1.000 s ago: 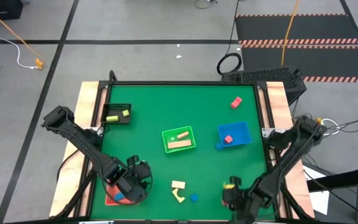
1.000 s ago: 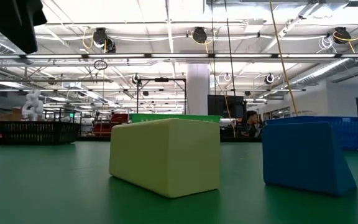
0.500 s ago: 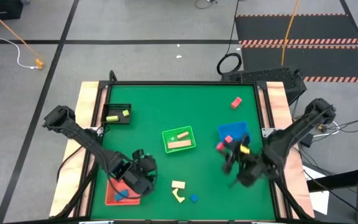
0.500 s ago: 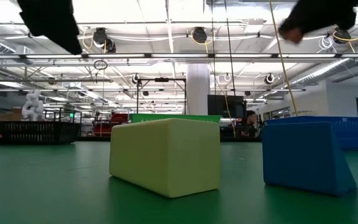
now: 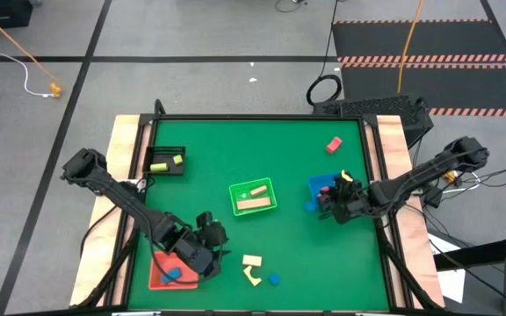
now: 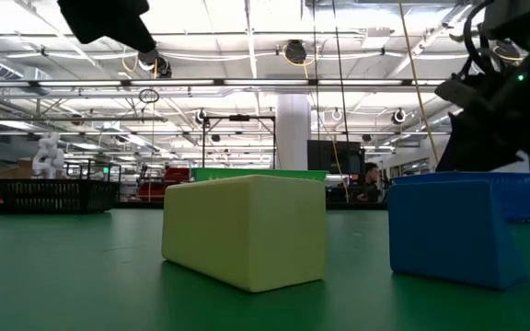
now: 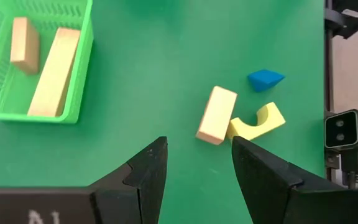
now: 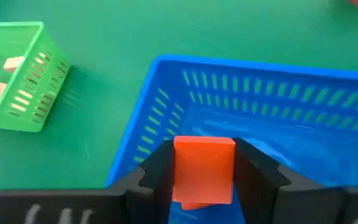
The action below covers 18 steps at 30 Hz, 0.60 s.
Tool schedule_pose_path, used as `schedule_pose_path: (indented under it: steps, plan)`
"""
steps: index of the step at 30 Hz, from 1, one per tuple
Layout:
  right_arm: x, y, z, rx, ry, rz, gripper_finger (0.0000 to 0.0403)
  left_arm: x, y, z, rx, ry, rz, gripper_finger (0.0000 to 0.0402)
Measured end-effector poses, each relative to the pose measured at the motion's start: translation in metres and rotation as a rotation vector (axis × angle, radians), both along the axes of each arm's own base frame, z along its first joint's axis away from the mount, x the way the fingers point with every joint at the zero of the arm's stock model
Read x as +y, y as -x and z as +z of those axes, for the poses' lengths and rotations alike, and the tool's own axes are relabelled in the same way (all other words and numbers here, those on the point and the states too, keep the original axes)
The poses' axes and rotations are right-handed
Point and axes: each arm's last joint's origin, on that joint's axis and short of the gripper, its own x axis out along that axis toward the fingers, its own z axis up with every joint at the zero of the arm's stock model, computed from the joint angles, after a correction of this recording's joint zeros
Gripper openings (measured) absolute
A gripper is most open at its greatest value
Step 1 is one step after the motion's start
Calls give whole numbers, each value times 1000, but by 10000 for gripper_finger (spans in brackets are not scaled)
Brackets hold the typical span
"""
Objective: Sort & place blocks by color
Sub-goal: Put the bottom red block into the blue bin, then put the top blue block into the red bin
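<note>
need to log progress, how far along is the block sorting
Partly done: two cream blocks lie in the green tray. In hand: the right pincer grips a red block over the blue tray. Left: cream bar, yellow arch, blue piece, below the open left pincer.

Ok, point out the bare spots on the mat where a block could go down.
Bare mat lies between the black tray and the red block, across the far side. It is crowded near the front, where the cream block, yellow arch and blue piece cluster beside the left pincer.
</note>
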Motion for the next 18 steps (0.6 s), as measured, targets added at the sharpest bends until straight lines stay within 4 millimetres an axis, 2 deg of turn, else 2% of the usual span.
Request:
schedule_pose_path:
  steps: [4, 9, 13, 18]
  plan:
    - [-1, 2, -9, -61, -9, 28, 173, 0, -1, 0, -7, -20, -25, 182]
    - [-2, 4, -7, -67, 16, 79, 231, 3, -3, 1, -13, -50, -25, 182]
    - [-1, 1, 3, -124, 47, 163, 254, 8, -5, 1, -12, -52, -12, 182]
    - [6, -15, 29, -338, 131, 325, 255, 11, -7, 1, -11, -80, -30, 182]
